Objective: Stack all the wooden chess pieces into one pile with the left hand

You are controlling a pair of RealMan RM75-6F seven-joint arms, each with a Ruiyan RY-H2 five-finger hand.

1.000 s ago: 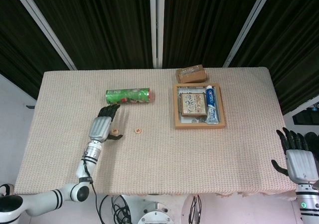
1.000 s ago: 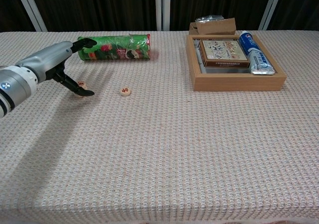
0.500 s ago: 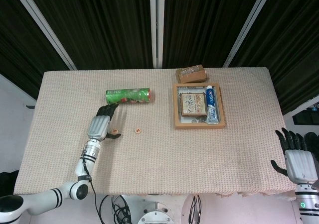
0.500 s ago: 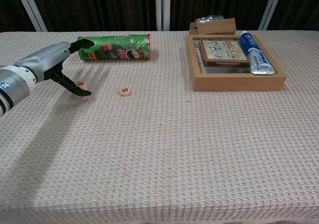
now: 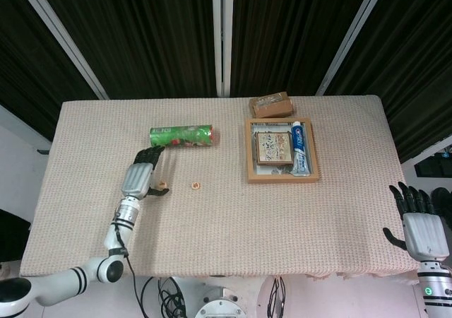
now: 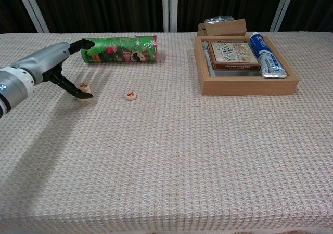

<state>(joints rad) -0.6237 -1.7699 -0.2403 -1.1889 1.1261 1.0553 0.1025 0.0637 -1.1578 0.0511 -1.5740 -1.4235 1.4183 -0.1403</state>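
A round wooden chess piece (image 6: 83, 87) sits by the thumb of my open left hand (image 6: 49, 70), at the table's left. The head view shows that piece (image 5: 162, 184) beside the thumb of my left hand (image 5: 140, 177). Something pale shows just under the thumb; I cannot tell what it is. A second chess piece (image 6: 131, 95) lies flat on the cloth to its right, also visible from the head camera (image 5: 195, 185). My right hand (image 5: 424, 227) hangs off the table's right front corner, fingers spread and holding nothing.
A green snack can (image 6: 119, 49) lies on its side just behind the left hand. A wooden tray (image 6: 250, 83) at the right holds a box and a toothpaste tube. A small brown box (image 6: 222, 27) sits behind the tray.
My left hand has drawn a little to the left and back toward the can, but the piece by its thumb has stayed in place. The second piece and the right hand stay put.
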